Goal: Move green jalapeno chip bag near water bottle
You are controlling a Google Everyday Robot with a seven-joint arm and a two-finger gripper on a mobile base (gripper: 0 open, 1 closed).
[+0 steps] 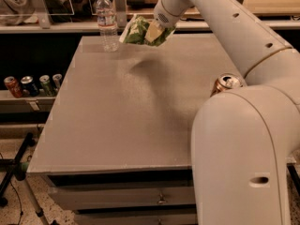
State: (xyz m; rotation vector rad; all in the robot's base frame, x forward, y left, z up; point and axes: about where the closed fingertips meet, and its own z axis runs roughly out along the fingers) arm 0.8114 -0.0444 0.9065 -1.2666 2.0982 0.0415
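My gripper point(151, 32) is starting to open on the green jalapeno chip bag point(138, 31) and holds it in the air above the far part of the grey table point(122, 121). The bag is crinkled, green with pale patches, and hangs just right of the water bottle point(107, 21). The bottle is clear with a white cap and stands upright near the table's far left corner. A narrow gap shows between bag and bottle. The bag's shadow lies on the table below it.
An orange-brown drink can point(226, 83) stands at the table's right side, partly behind my arm. Several cans point(33, 84) stand on a low shelf left of the table. A rail with clutter runs behind the table.
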